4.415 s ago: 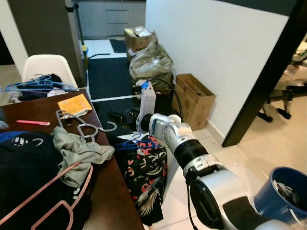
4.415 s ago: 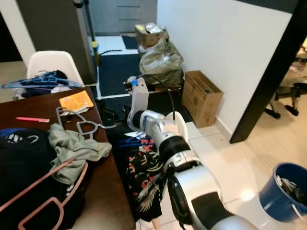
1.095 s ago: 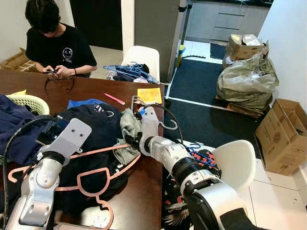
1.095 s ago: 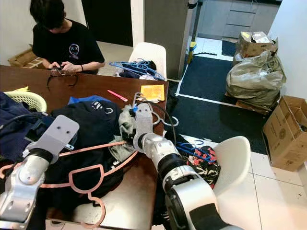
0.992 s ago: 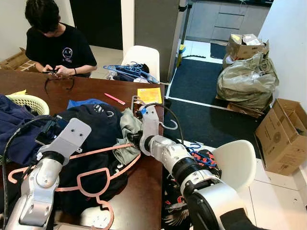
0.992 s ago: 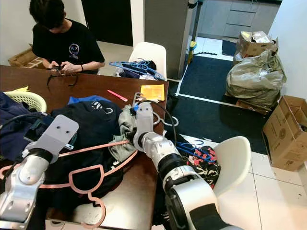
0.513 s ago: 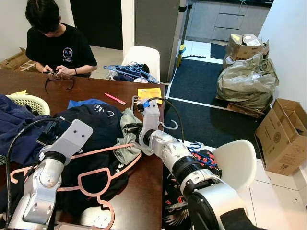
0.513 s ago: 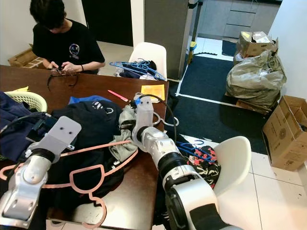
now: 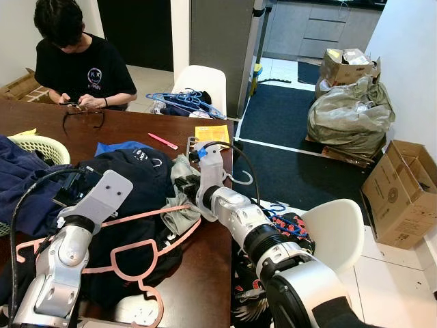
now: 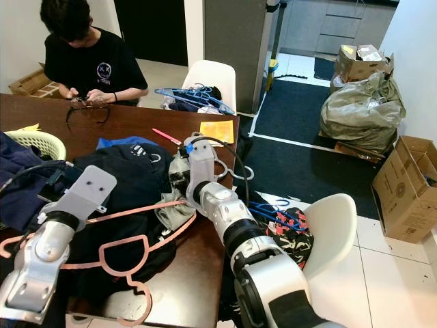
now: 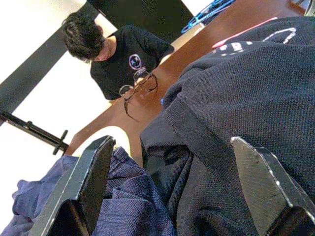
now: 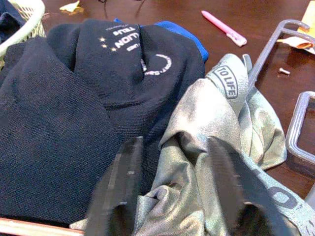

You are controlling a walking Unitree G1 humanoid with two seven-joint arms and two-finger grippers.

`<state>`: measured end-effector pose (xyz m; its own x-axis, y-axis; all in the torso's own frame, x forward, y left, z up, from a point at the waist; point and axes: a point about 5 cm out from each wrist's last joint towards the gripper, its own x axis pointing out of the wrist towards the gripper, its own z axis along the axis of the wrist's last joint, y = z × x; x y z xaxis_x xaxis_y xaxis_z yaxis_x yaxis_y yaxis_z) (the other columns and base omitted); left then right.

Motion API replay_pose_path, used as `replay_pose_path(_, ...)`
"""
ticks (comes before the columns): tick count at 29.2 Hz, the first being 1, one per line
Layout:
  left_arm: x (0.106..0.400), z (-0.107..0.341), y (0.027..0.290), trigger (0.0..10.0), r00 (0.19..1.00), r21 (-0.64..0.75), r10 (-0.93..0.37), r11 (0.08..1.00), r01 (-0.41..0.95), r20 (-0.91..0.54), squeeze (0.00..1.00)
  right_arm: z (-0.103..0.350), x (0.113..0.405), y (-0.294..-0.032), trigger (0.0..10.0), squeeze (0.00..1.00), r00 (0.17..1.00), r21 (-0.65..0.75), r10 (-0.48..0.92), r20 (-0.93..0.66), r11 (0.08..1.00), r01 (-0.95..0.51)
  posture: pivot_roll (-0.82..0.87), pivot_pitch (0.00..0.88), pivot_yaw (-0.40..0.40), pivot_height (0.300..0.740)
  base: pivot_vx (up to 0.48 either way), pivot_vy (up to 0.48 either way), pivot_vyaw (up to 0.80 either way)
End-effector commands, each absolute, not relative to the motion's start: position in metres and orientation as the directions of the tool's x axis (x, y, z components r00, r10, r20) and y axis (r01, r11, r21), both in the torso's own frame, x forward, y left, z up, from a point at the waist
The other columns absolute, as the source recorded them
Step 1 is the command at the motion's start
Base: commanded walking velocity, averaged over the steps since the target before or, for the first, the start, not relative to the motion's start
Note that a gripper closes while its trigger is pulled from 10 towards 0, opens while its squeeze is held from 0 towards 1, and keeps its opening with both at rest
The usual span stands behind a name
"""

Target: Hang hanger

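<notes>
Across the lower left of the head views, a pink plastic hanger (image 9: 136, 239) lay flat on a heap of dark navy clothes (image 9: 130, 178) on the brown wooden table (image 9: 205, 287). It looked light, stiff and smooth, best pinched on its straight bar. The right gripper (image 12: 177, 196) hovered with fingers spread over a crumpled grey-green garment (image 12: 211, 128); the left gripper (image 11: 172, 182) gaped wide, empty.

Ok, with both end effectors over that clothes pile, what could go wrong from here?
The right end effector is open over the grey-green garment, so closing may grab cloth rather than a hanger. The pink hanger lies across the dark clothes near both arms and could snag. A person sits at the table, so wide swings are risky.
</notes>
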<state>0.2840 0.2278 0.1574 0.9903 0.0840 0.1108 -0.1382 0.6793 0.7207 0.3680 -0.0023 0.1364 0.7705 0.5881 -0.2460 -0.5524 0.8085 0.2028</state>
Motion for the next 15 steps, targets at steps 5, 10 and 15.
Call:
replay_pose_path(5,0.286,0.155,0.222,10.0,0.991,0.724,0.074,0.677,-0.131,0.110,0.00,0.128,0.354,0.023,10.0,1.00,0.745,0.298,0.633,-0.209,0.767,-0.568,0.24,0.000,-0.085,0.740,0.000,0.000,0.00)
replay_pose_path(10,0.286,0.155,0.220,10.0,0.991,0.733,0.068,0.668,-0.131,0.115,0.00,0.106,0.345,0.020,10.0,1.00,0.755,0.260,0.587,-0.291,0.808,-0.528,0.24,0.000,-0.082,0.740,0.000,0.000,0.00)
replay_pose_path(15,0.286,0.155,0.220,10.0,0.991,0.733,0.069,0.668,-0.132,0.116,0.00,0.092,0.340,0.016,10.0,0.00,0.738,0.237,0.569,-0.364,0.822,-0.517,0.24,0.005,-0.080,0.740,0.000,0.000,0.00)
